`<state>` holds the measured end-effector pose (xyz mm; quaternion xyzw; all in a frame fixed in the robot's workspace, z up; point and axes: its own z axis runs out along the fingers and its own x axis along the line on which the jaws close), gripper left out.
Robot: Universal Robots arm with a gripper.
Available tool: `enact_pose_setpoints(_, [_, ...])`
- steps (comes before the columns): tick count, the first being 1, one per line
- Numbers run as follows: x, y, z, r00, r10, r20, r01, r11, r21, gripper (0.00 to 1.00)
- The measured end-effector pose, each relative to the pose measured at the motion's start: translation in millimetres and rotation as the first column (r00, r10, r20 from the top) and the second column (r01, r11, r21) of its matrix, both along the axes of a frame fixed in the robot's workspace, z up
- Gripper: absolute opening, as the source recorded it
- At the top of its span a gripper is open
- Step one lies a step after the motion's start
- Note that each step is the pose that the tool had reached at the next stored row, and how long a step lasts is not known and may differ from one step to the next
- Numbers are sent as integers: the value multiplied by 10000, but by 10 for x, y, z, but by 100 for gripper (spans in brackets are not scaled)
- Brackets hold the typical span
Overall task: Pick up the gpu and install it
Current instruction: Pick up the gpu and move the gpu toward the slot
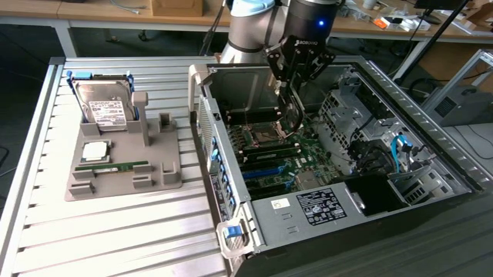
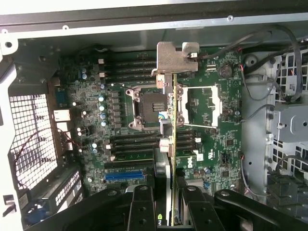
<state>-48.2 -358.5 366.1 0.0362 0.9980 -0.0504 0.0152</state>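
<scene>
GPU (image 1: 290, 112) poised for installation: at the exterior view's left, a tray (image 1: 165, 180) holds the hard drive (image 1: 104, 104) and RAM (image 1: 112, 166). To the right, inside the open case (image 1: 231, 179), the gripper (image 1: 299, 63) pinches the card between its fingers (image 2: 143, 204), upright and edge-down, apparently to meet a slot. The wrist view adds the silver bracket (image 2: 174, 57) and the card's thin edge over the motherboard (image 2: 96, 120).

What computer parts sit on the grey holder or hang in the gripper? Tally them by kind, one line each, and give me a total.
Hard drive: 1
Processor chip: 1
RAM stick: 1
gpu, clamped in the gripper: 1
Total: 4
</scene>
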Motion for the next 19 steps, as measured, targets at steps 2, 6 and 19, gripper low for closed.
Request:
enact_pose_setpoints(2, [8, -10, -7, 10000, 0, 0, 0, 10000, 0, 27])
enact_pose_setpoints(6, [28, -30, -22, 10000, 0, -1, 0, 10000, -2, 27])
enact_pose_setpoints(19, [74, -65, -58, 10000, 0, -1, 0, 10000, -7, 27])
